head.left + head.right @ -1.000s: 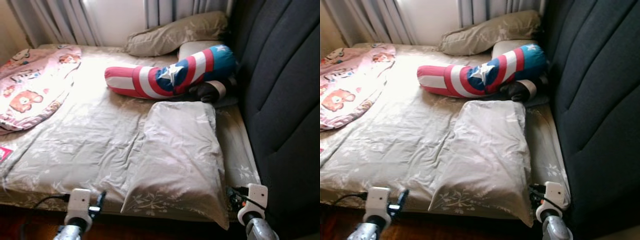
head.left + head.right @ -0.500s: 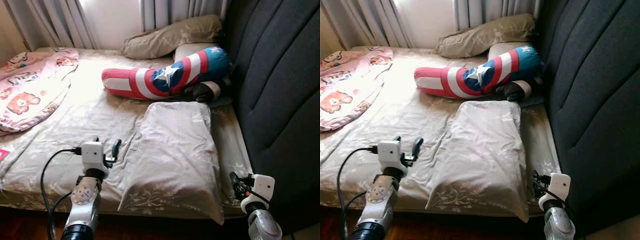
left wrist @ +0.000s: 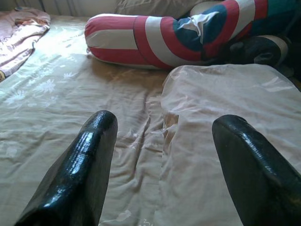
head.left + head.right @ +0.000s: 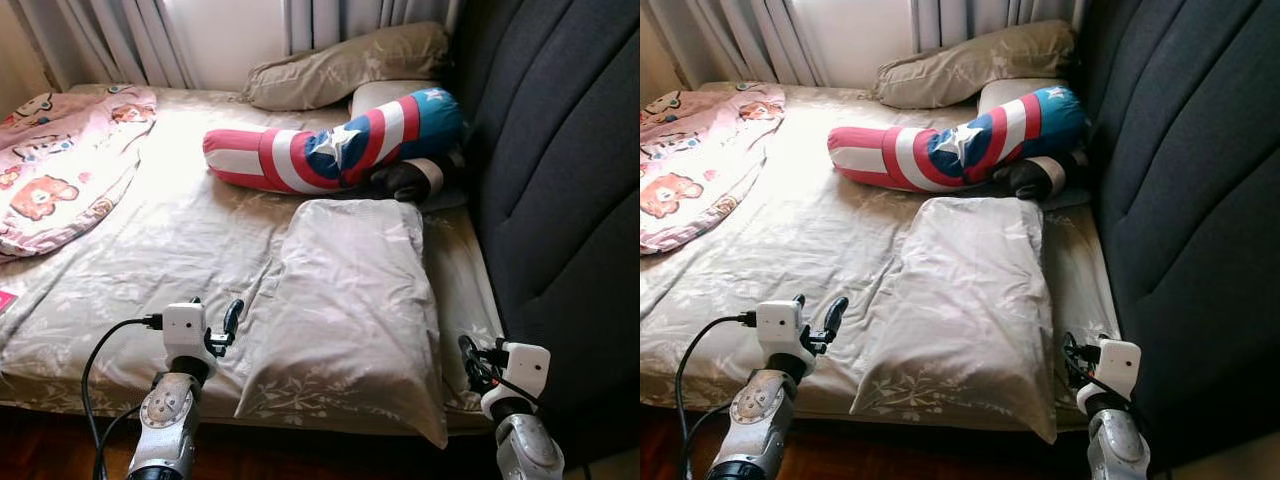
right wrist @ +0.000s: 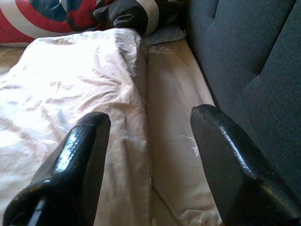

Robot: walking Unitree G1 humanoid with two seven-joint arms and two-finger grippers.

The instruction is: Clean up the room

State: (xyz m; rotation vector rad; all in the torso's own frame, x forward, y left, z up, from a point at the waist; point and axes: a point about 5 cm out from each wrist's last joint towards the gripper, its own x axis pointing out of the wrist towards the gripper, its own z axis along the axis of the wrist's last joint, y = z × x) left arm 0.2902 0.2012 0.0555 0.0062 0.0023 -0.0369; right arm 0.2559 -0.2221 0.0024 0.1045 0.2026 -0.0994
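The bed (image 4: 150,250) carries a beige, wrinkled pillow (image 4: 350,300) lying flat near the dark headboard (image 4: 560,200), below a striped bolster (image 4: 330,150). The left gripper (image 3: 164,160) and right gripper (image 5: 150,155) flank the pillow's near end, jaws wide apart, holding nothing.

I see the bed (image 4: 150,250) ahead, with the headboard (image 4: 560,180) along its right side. A pillow (image 4: 350,300) lies on the near right part, a bolster (image 4: 340,145) behind it, and another pillow (image 4: 350,65) behind that. A blanket (image 4: 60,165) lies far left. My left tool (image 4: 215,325) sits left of the near pillow, my right tool (image 4: 475,362) to its right.
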